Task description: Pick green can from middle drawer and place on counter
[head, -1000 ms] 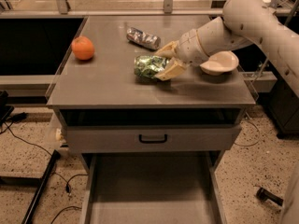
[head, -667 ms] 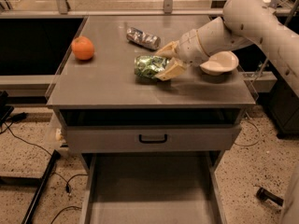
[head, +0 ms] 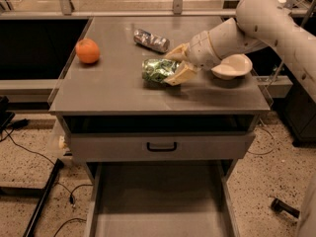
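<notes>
The gripper [head: 174, 63] sits over the right middle of the counter [head: 118, 90], its two pale fingers [head: 180, 74] open around the green can's right end. The can lies on its side, touching the counter. Just right of the gripper stands one pale bowl [head: 232, 65]. Behind the can lies a silver can [head: 151, 40], also on its side, so there are two cans in all. One orange [head: 87, 50] rests well apart near the left edge. The counter is smooth, grey and slightly glossy. Below it is a drawer front [head: 207, 146] with a black loop handle, and lower down the middle drawer [head: 158, 201] stands pulled out. The floor [head: 29, 147] is speckled stone with dark cables [head: 15, 142] on the left.
</notes>
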